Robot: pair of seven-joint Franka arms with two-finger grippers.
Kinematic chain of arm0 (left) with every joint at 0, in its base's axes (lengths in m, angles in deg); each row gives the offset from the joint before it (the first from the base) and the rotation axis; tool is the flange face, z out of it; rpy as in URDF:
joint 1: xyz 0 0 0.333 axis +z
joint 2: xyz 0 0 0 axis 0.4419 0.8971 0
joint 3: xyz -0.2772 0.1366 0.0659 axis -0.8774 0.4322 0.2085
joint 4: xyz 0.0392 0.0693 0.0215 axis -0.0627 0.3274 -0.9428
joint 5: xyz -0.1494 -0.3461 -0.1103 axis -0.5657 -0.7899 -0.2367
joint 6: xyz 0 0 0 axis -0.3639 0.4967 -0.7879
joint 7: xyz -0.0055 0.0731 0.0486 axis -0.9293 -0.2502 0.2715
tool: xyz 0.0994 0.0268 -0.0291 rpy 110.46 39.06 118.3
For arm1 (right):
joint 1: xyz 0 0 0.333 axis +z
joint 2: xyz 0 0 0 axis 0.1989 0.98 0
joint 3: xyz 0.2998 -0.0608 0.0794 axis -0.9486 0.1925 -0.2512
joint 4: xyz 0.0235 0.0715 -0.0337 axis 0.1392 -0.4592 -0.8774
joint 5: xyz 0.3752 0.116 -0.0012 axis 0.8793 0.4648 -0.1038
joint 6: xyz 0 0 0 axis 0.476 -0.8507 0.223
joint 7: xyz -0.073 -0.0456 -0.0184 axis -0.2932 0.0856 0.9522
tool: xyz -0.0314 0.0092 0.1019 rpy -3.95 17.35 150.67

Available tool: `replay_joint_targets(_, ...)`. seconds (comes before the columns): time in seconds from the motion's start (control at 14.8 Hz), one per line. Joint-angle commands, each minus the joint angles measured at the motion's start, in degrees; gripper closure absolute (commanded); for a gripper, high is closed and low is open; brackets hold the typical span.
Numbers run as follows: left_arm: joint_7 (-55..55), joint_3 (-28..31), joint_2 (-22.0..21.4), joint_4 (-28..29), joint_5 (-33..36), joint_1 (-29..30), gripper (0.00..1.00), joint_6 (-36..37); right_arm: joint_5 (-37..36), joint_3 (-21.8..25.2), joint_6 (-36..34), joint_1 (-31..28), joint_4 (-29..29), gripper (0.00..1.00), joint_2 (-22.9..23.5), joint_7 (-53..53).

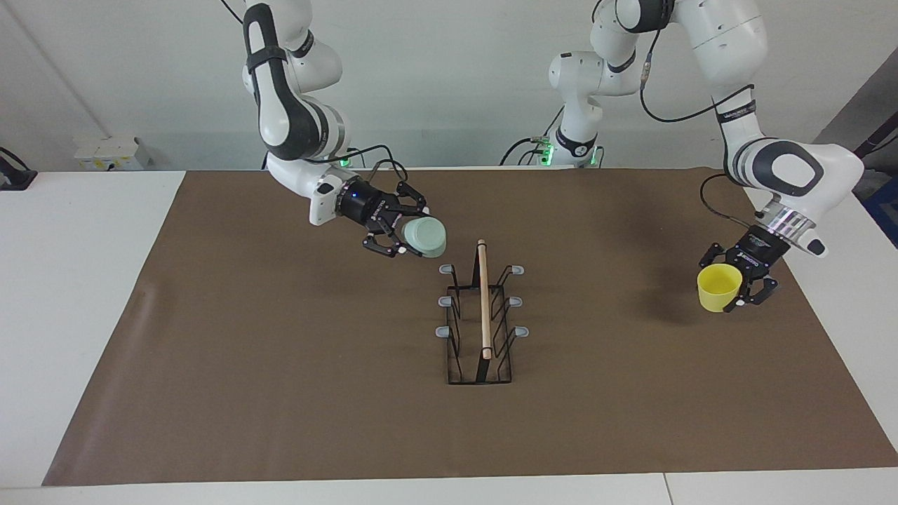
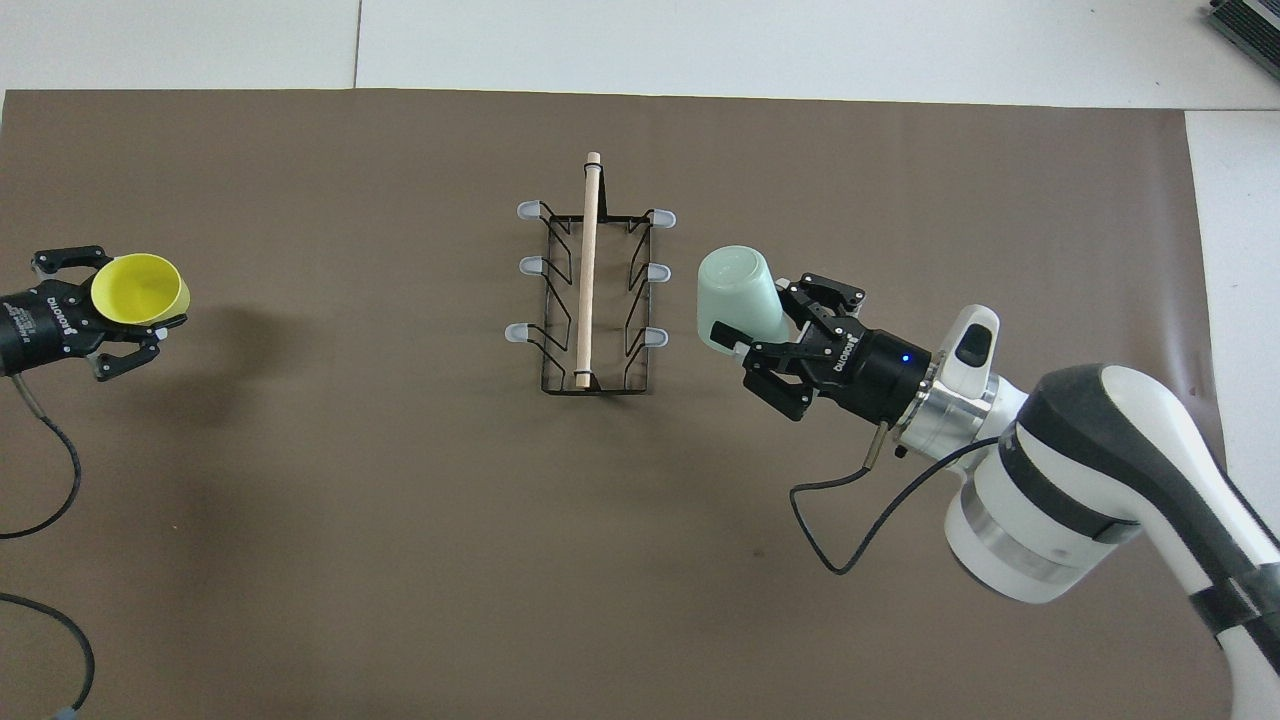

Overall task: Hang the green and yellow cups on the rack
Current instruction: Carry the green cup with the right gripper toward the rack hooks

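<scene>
A white tabletop point(image 1: 84, 294) carries a broad brown mat point(image 1: 280, 365) with a matte, faintly creased surface, and a plain pale wall closes the room at the robots' end, where a small white box point(image 1: 109, 153) sits at the table's edge.

The rack point(image 1: 481, 315) stands upright near the middle of the mat: thin black wire bent into a narrow rectangular frame, a smooth light wooden rod point(image 1: 483, 298) running along its top, and six grey-tipped prongs point(image 1: 447, 268) angled outward, three per side (all six are bare).

The right gripper point(image 1: 396, 231) is up in the air over the mat beside the rack, toward the right arm's end of the table. Its fingers are clamped around the green cup point(image 1: 425, 236), a pale mint, smooth plastic taper turned on its side so that its closed base points away from the robots' end, just short of the prongs.

The left gripper point(image 1: 744, 287) hangs over the mat's edge at the left arm's end, well apart from the rack. Its fingers grasp the yellow cup point(image 1: 719, 287), bright and glossy, held nearly upright with its mouth open upward; the overhead view shows its inside hollow.
</scene>
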Motion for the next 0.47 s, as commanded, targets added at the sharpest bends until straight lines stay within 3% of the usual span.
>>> replay_joint_targets(0.0, 0.68, -0.06, -1.52, -0.81, 5.55, -0.05, 1.00, 0.06, 4.72, -0.01, -1.85, -0.06, -0.12, 1.00, 2.13, -4.60)
replay_joint_targets(0.41, 0.85, -0.06, -2.23, -3.71, 12.94, -0.14, 1.00, 0.24, 8.70, -0.02, -1.59, 3.20, -0.12, 1.00, 4.34, -9.18)
